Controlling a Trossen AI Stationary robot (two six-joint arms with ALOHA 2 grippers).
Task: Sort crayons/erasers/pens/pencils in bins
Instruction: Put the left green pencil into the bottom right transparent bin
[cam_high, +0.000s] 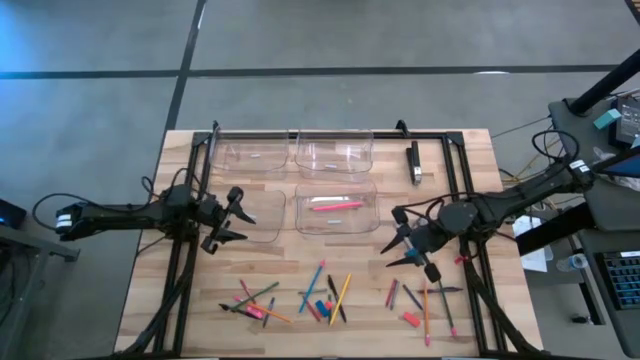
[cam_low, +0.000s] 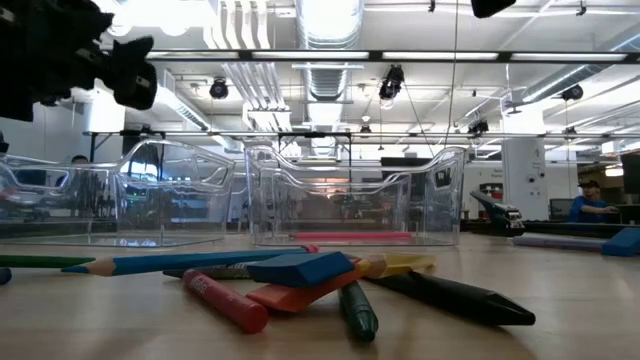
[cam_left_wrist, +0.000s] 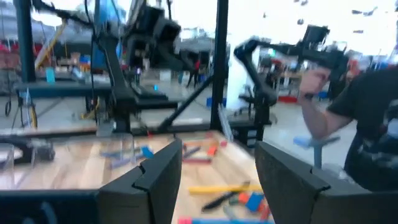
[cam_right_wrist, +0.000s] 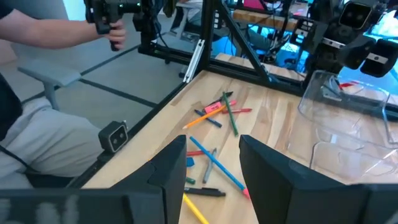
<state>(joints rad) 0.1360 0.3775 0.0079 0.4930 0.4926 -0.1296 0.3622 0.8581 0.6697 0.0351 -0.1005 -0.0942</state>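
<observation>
We are looking down on a wooden desk (cam_high: 200, 300) boxed in by a black frame (cam_high: 320, 133), on whose far right part a thick black-and-silver bar (cam_high: 414, 163) is lying. Four clear bins (cam_high: 334, 153) are sitting in two rows at the desk's far middle; the near right one is holding a pink stick (cam_high: 336, 205), and what the other bins hold we cannot tell. Along the near edge, pencils (cam_high: 341, 292), pens (cam_high: 334, 296), crayons (cam_high: 252, 310) and erasers (cam_high: 411, 319) are lying in three loose clusters, well apart from the bins. From table height, a blue eraser (cam_low: 299, 267) is resting on top of a red-orange stick (cam_low: 300, 294), with a red crayon (cam_low: 224, 300) and a dark green stick (cam_low: 357, 310) just beside them and a long blue pencil (cam_low: 170, 262) behind. Beyond the desk we are seeing a grey floor, a bright ceiling of ducts and lights, and a person's sleeve and hand (cam_left_wrist: 317, 78) gripping a handle. The left gripper (cam_high: 233, 217) is hovering beside the near left bin, its jaws standing apart and holding nothing. The right gripper (cam_high: 398, 240) is hanging between the pink-stick bin and the right cluster, its jaws likewise parted and empty, touching nothing.
</observation>
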